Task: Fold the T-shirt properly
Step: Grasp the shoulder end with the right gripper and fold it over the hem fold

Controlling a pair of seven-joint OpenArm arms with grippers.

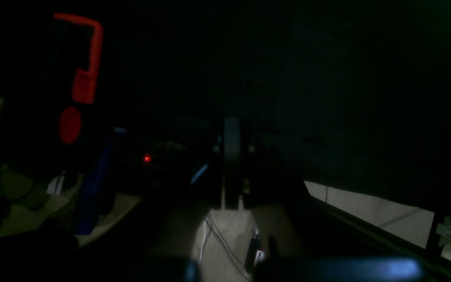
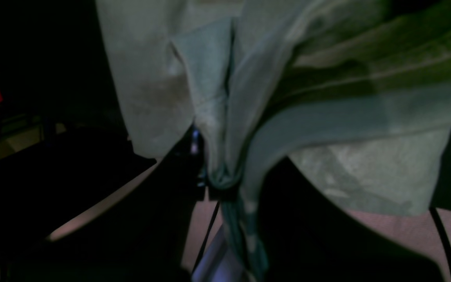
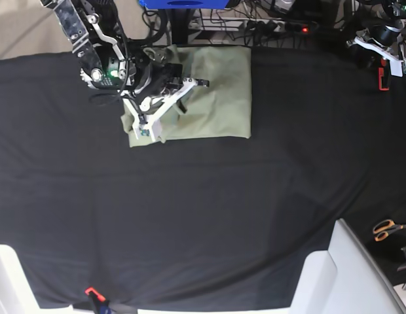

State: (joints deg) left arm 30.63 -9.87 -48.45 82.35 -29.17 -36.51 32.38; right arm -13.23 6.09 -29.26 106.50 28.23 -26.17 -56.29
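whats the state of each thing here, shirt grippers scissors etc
T-shirt: folded into a rectangle on the black cloth, one edge bunched and pinched.
right gripper: shut on the T-shirt's bunched fabric.
left gripper: shut, holding nothing, away from the shirt at the table's far corner.
black cloth: spread flat over the table.
scissors: lying untouched near the table's edge; open or shut cannot be told.

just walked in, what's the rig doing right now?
Folding job. The right arm's end effector is shut on a bunched edge of the pale green T-shirt, which lies partly folded on the black cloth at the far side. The left end effector is shut, parked off at the table's corner, holding nothing.
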